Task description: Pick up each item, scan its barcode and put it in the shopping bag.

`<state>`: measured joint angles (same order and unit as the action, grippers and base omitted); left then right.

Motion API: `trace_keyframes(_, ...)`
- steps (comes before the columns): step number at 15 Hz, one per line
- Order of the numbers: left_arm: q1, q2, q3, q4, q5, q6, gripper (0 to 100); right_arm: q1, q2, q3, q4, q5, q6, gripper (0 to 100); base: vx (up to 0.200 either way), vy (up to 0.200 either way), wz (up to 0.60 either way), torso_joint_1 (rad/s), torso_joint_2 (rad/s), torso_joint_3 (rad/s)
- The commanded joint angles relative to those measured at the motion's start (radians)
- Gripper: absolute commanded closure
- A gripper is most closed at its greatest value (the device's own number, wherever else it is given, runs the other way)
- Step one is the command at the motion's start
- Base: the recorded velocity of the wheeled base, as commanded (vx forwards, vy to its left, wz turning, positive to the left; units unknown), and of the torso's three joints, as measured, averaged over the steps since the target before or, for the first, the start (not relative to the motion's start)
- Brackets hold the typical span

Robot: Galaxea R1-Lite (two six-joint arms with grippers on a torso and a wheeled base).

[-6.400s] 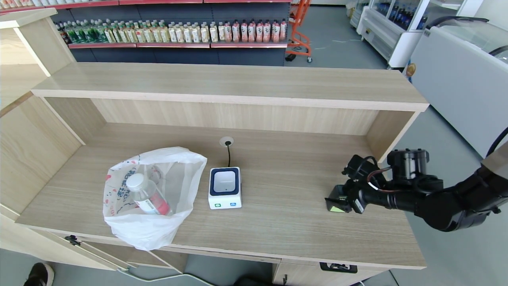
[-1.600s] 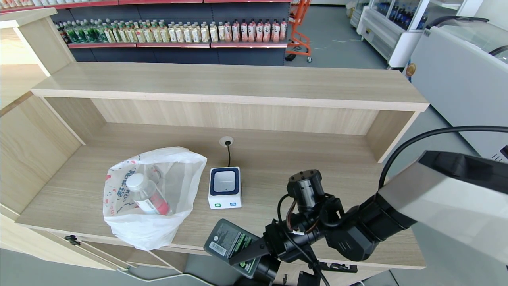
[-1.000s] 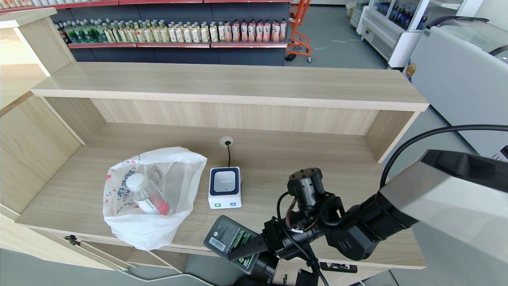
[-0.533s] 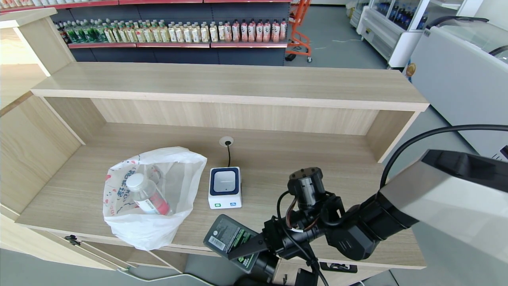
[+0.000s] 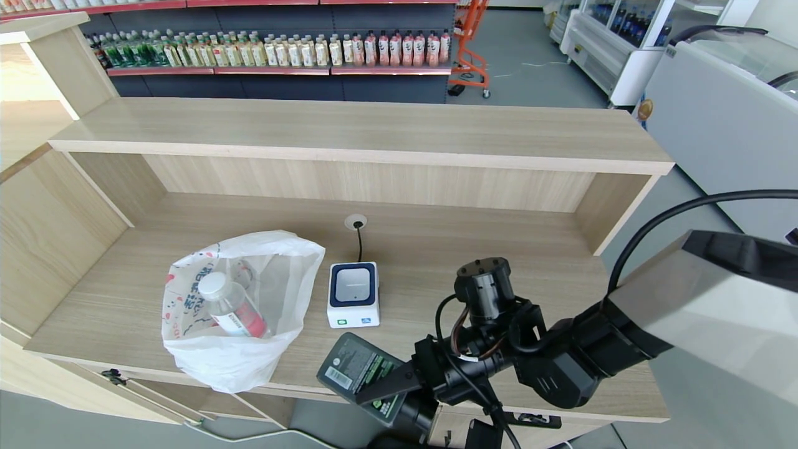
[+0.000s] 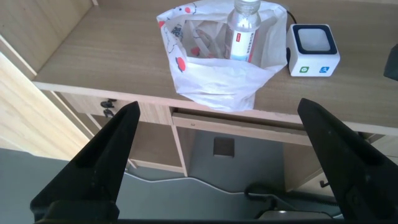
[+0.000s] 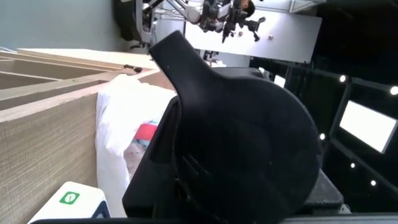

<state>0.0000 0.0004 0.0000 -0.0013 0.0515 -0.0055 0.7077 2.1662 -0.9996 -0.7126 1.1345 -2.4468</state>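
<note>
Head view shows our right end effector [image 5: 376, 393], clamped on the dark packet [image 5: 350, 366], has carried it from the tabletop's [image 5: 467, 249] right side to just before the scanner [image 5: 353, 294]; we judge scanning comes next.

Pale wood-grain counter [image 5: 474, 249] across the middle of the head view, matt and smooth. On its left, the shopping bag [image 5: 237, 368]: thin white plastic, crinkled, half see-through. Inside it, a clear plastic bottle [image 5: 232, 307] with a glossy label. Centre, the scanner [image 5: 353, 315], smooth white plastic, shiny pale grey window. Bottom centre, the dark packet [image 5: 352, 369], glossy film, white barcode sticker, pinched in the matt black right gripper [image 5: 381, 393]
</note>
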Motion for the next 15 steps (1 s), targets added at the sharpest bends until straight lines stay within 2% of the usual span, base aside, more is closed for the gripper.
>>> trace_keyframes(1,0.0,0.0,0.0,0.0,0.001,-0.001,0,0.007,-0.151,0.018,0.002,-0.002,0.111,100,0.0,0.0,0.0,0.0,0.0,0.0)
trace_keyframes(3,0.0,0.0,0.0,0.0,0.001,-0.001,0,0.001,-0.279,0.068,0.01,-0.038,0.41,100,0.0,0.0,0.0,0.0,0.0,0.0)
trace_keyframes(4,0.0,0.0,0.0,0.0,0.001,-0.001,0,-0.01,-0.347,0.145,0.001,-0.117,0.565,100,0.0,0.0,0.0,0.0,0.0,0.0)
trace_keyframes(6,0.0,0.0,0.0,0.0,0.001,-0.001,0,-0.099,-0.563,0.323,-0.073,-0.378,0.839,100,0.0,0.0,0.0,0.0,0.0,0.0)
trace_keyframes(7,0.0,0.0,0.0,0.0,0.001,-0.001,0,-0.126,-0.643,0.381,-0.056,-0.469,0.98,100,0.0,0.0,0.0,0.0,0.0,0.0)
trace_keyframes(9,0.0,0.0,0.0,0.0,0.001,-0.001,0,-0.139,-0.681,0.372,-0.002,-0.478,1.39,100,0.0,0.0,0.0,0.0,0.0,0.0)
trace_keyframes(10,0.0,0.0,0.0,0.0,0.001,-0.001,0,-0.192,-0.704,0.354,0.007,-0.486,1.628,100,0.0,0.0,0.0,0.0,0.0,0.0)
trace_keyframes(11,0.0,0.0,0.0,0.0,0.001,-0.001,0,-0.235,-0.718,0.357,0.022,-0.558,1.804,100,0.0,0.0,0.0,0.0,0.0,0.0)
trace_keyframes(12,0.0,0.0,0.0,0.0,0.001,-0.001,0,-0.251,-0.733,0.357,0.061,-0.673,1.982,100,0.0,0.0,0.0,0.0,0.0,0.0)
trace_keyframes(13,0.0,0.0,0.0,0.0,0.001,-0.001,0,-0.266,-0.747,0.36,0.084,-0.74,2.224,100,0.0,0.0,0.0,0.0,0.0,0.0)
trace_keyframes(15,0.0,0.0,0.0,0.0,0.001,-0.001,0,-0.303,-0.76,0.354,0.088,-0.789,2.614,100,0.0,0.0,0.0,0.0,0.0,0.0)
